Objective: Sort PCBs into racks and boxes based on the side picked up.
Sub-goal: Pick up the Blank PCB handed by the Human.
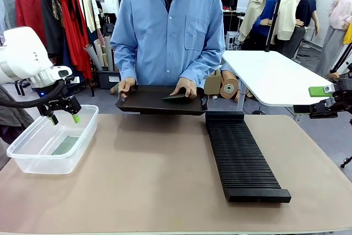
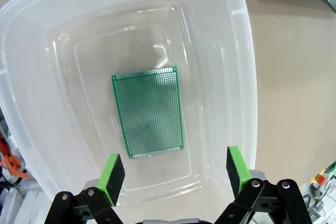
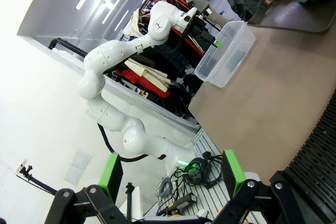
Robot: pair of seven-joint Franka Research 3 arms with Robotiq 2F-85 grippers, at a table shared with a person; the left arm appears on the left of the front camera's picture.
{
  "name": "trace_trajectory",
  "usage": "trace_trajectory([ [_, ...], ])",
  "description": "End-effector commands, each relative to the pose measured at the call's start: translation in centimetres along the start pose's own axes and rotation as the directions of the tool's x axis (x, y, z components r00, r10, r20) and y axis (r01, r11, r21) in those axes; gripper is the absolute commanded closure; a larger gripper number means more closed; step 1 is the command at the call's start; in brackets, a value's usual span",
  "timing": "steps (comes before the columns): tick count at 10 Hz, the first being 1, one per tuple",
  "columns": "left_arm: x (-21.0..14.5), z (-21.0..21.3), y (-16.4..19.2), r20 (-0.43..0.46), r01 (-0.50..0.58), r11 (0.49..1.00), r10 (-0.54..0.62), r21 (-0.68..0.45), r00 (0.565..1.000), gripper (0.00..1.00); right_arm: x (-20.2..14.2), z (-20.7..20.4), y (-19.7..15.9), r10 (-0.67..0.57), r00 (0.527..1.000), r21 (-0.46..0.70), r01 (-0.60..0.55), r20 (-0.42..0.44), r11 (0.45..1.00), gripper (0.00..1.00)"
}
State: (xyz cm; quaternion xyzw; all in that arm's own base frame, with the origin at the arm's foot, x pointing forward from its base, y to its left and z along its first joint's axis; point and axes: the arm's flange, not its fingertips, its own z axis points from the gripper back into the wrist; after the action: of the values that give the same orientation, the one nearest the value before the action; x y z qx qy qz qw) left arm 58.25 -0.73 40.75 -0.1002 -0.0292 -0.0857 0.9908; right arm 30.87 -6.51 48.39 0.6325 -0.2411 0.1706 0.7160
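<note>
Hovering just above the clear tub (image 1: 33, 160), the left fingers (image 2: 112, 174) are spread wide with nothing between them. Straight beyond their tips, flat on the tub's floor, lies one green circuit board (image 2: 148, 112), its pale face with fine rows of holes turned up; it sits near the middle of the floor, apart from all four walls, and the fingers do not touch it.

The right fingers (image 3: 231, 169) are also spread wide and hold nothing; they hang near the counter's (image 1: 137, 185) right edge, well apart from the tub. A long black slotted rack (image 1: 239, 158) lies on the counter between the two sets of fingers, nearer the right ones, one end pointing at the far side.

Beyond both sets of fingers, at the counter's far edge, a person holds a shallow black tray (image 1: 148, 102) with both hands (image 1: 125, 86); a dark board (image 1: 177, 97) lies on the tray, partly under the fingertips of one hand, just beyond the rack's far end.
</note>
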Motion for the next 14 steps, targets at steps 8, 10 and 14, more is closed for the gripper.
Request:
trace_trajectory([
  [8, -0.2, 2.9, 1.8, 0.051, -0.033, 0.952, 0.051, -0.304, 0.997, 0.0, 0.4, 0.1, 0.2, 0.011, 1.0, 0.004, -0.011, -0.005, 1.0, 0.0],
  [10, -0.5, 4.8, 2.9, 0.087, -0.003, 0.904, 0.044, -0.427, 0.995, 0.0, 0.4, 0.1, 0.2, 0.011, 1.0, 0.004, -0.011, -0.005, 1.0, 0.0],
  [14, -2.2, 6.4, 4.0, 0.239, 0.139, 0.769, 0.018, -0.624, 0.971, 0.0, 0.4, 0.1, 0.2, 0.011, 1.0, 0.004, -0.011, -0.005, 1.0, 0.0],
])
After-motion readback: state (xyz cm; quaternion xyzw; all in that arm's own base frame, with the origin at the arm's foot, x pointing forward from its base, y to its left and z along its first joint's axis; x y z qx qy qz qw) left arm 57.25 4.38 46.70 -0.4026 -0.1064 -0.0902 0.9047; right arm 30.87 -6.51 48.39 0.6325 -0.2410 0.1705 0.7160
